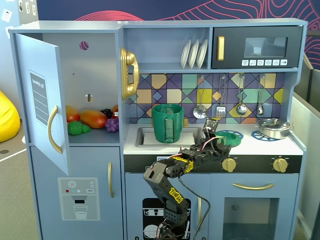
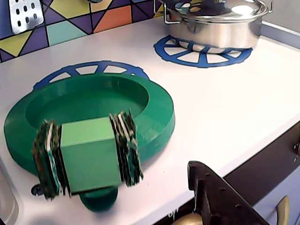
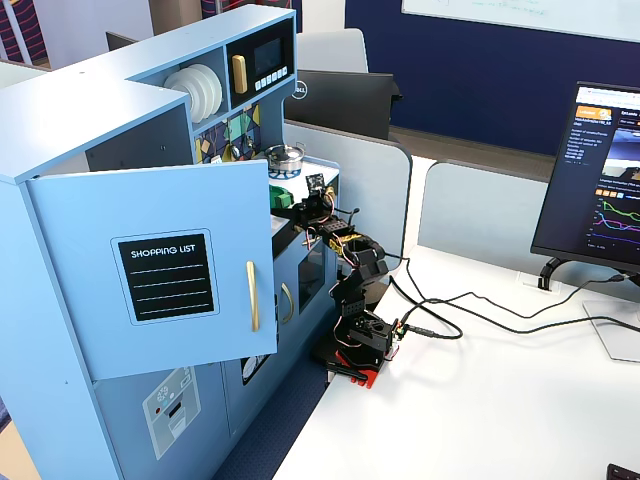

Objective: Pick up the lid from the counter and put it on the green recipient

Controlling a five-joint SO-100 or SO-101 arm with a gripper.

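Plainly, the words "SHOPPING LIST" are showing on the black panel of the open cupboard door in a fixed view; the same door is hanging open in the other fixed view, its writing too small to read there. Behind that door, toy fruit and vegetables are lying on the shelf. White plates are standing on edge in the upper rack beside the toy microwave. Utensils are hanging against the coloured tile backsplash.

The green recipient is standing upright in the sink, its mouth open; what it holds cannot be told. The silver pot is sitting lidded on the far blue spoked burner in the wrist view, and at the right of the counter in a fixed view.

The lid is lying flat on the white counter, hollow side up, covering most of the nearer blue burner ring. The gripper is closing on the lid's near rim, where a pale green block is sitting with dark pads on its sides; the jaws are standing open, wider than the block. In a fixed view the gripper is reaching over the counter edge, touching the lid, well right of the green recipient.
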